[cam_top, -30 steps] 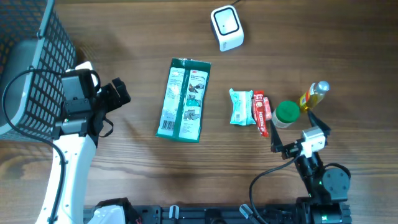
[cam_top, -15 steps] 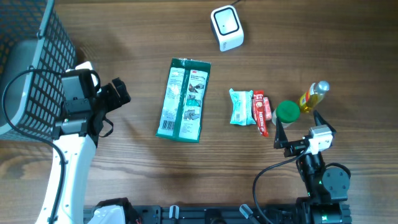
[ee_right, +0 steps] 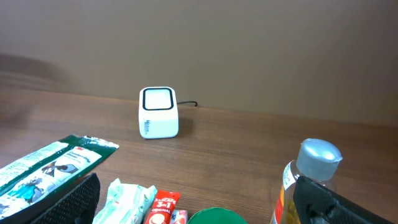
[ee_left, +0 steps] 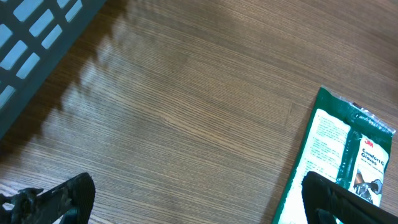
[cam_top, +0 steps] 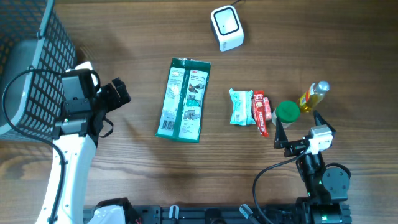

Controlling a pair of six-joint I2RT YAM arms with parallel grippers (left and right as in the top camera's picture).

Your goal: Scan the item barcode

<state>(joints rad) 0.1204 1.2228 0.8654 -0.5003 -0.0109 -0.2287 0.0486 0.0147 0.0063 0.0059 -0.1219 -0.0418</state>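
Scanners: one, a white scanner (cam_top: pixel 226 27) at 12 o'clock on the bench (cam_top: pixel 137 180).
Flat packs: three, namely a green glove packet (cam_top: pixel 184 99), a pale wipes pack (cam_top: pixel 240 107) and a red sachet pack (cam_top: pixel 260 112).
Jars: one green-lidded jar (cam_top: pixel 286 112).
Bottles: one yellow bottle (cam_top: pixel 314 95), silver-capped.
Baskets: one plastic basket (cam_top: pixel 31 56) at 9 o'clock.
End effectors: two, the left end effector (cam_top: pixel 122 92) and the right end effector (cam_top: pixel 298 126).

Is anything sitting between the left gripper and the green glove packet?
Nothing visible. Only bare table lies between the open left gripper and the green glove packet.
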